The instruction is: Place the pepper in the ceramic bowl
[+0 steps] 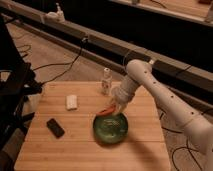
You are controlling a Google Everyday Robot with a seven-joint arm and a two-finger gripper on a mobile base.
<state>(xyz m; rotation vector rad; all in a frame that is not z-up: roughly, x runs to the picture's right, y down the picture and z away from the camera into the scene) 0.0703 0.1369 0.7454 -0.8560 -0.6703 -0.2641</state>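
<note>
The dark green ceramic bowl [110, 128] sits on the wooden table [60, 150] near its middle right. The small red-orange pepper [105, 111] hangs just above the bowl's far left rim. My gripper [111, 109] is opening to release the pepper, at the end of the white arm that reaches in from the right. The pepper is off the table, at the bowl's edge.
A small white block [72, 102] lies on the table's left part. A black flat device [55, 127] lies at the front left. A small whitish bottle-like thing [106, 81] stands at the back edge. Cables run over the floor behind.
</note>
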